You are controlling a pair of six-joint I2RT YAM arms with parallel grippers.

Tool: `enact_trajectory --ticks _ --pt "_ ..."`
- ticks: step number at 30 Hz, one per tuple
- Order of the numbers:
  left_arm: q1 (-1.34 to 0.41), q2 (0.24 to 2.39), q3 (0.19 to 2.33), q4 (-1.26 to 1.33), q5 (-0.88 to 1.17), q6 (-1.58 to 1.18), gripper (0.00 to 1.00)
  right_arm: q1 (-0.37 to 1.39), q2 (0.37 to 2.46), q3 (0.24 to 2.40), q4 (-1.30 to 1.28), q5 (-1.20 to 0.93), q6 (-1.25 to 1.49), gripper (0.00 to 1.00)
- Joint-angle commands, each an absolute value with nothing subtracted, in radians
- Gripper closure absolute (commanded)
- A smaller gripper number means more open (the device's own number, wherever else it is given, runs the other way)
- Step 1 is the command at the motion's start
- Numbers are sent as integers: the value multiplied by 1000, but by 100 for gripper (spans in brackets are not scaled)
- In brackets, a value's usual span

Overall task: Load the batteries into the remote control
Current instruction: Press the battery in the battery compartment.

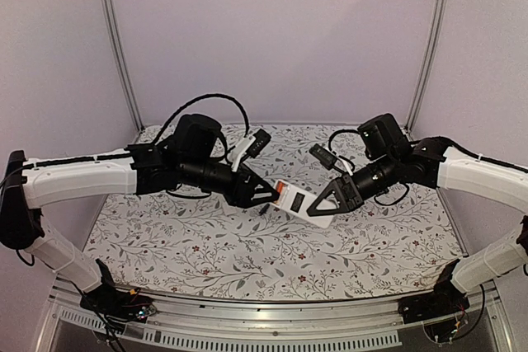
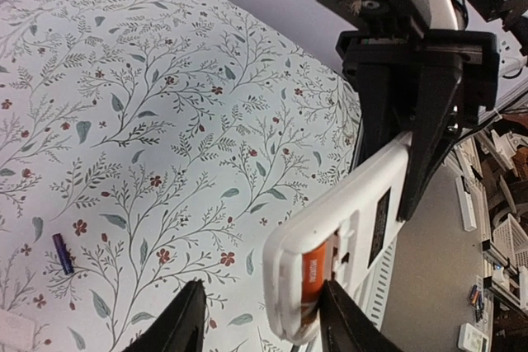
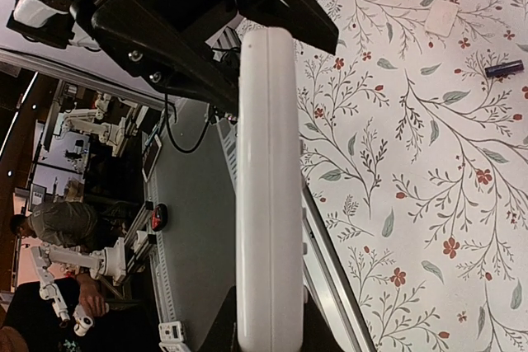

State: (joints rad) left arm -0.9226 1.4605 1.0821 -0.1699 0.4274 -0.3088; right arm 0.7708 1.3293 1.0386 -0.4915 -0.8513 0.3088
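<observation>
- Now my right gripper (image 1: 334,198) clamps the remote (image 1: 299,201) midair, recess turned toward my left gripper (image 2: 262,290) for loading.
- Orange battery (image 2: 313,274) sits inside; left jaws apart, astride that end.
- Black battery (image 2: 63,253) waits on table (image 2: 165,121).

Two arms meet nose to nose in mid-air. The left arm (image 1: 78,179) climbs from its base at the near left corner, folds at an elbow far out to the left and sends its white forearm inward and slightly downward. The right arm (image 1: 483,175) mirrors it from the near right. Their black wrists angle toward each other at the centre. The right gripper (image 1: 320,208) is clamped across one end of the remote control (image 1: 297,201), holding it aloft and pointed at its partner. The left gripper (image 1: 269,195) has its jaws parted, fingers (image 2: 186,323) straddling the remote control's free end, one just beside it, the other apart from it.
</observation>
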Motion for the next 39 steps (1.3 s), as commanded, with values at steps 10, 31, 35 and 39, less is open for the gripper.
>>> enact_trajectory --ticks 10,31,35,39 --pt "-949 1497 1153 -289 229 -278 51 776 1325 1079 -474 -906 313 100" --pt "-933 1474 1148 -293 217 -280 44 775 1331 1081 -501 -920 307 100" --pt "-905 1424 1116 -231 292 -300 34 775 1336 1092 -567 -910 259 100" --pt "-877 1398 1091 -190 381 -325 31 775 1339 1113 -651 -899 176 100"
